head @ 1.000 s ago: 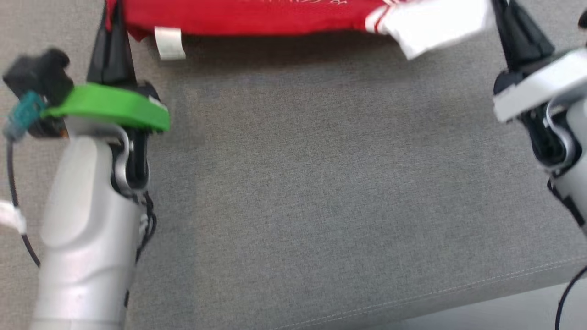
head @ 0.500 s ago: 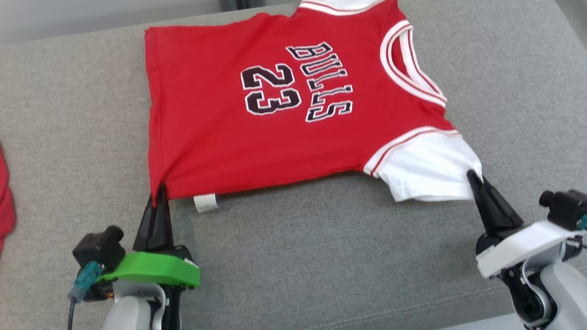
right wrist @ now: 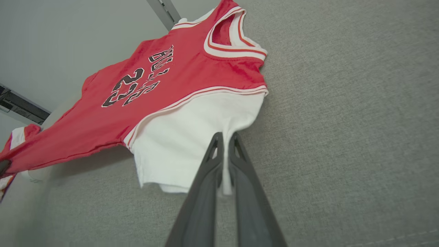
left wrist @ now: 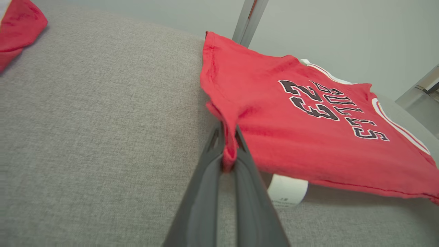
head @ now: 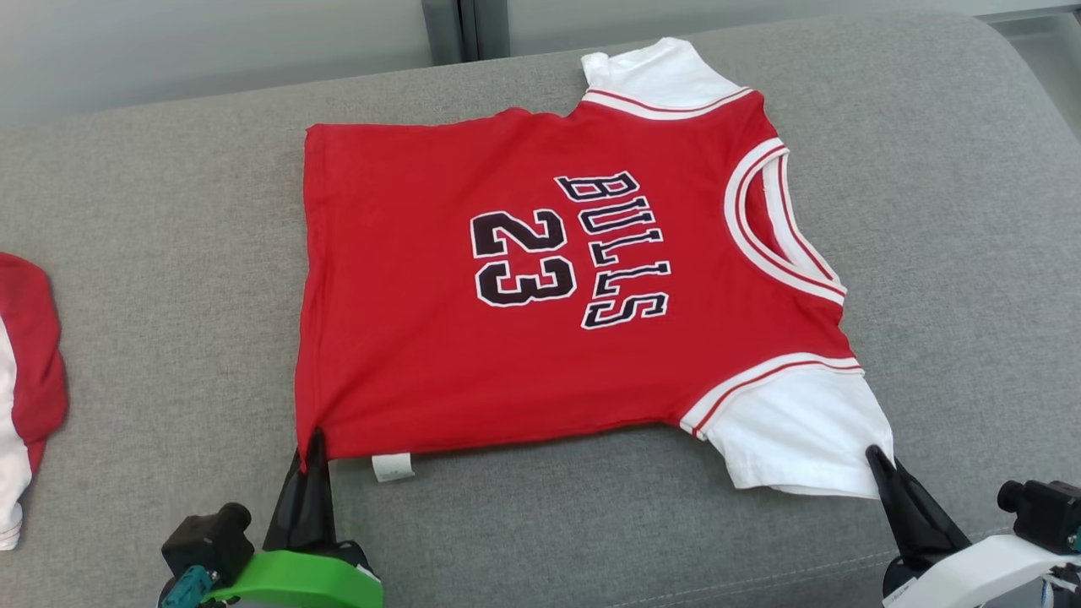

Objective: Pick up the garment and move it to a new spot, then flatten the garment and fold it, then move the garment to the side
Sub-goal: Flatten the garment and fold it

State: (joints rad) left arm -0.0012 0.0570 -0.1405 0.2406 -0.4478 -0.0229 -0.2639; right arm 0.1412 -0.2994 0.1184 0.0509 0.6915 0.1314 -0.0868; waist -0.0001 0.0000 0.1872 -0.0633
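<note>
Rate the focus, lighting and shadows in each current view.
Head view: sharp, evenly lit, the lettering on the jersey readable, faint shadow below its near hem. Left wrist view: jersey crisp, left gripper soft at the bottom edge. Right wrist view: right gripper likewise soft; shadow on the sofa under the raised hem.

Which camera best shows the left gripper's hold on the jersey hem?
Left wrist view: jersey hem bunched in the left gripper, close up. Head view shows its tip at the hem corner; right wrist view shows that corner tiny, far off.
</note>
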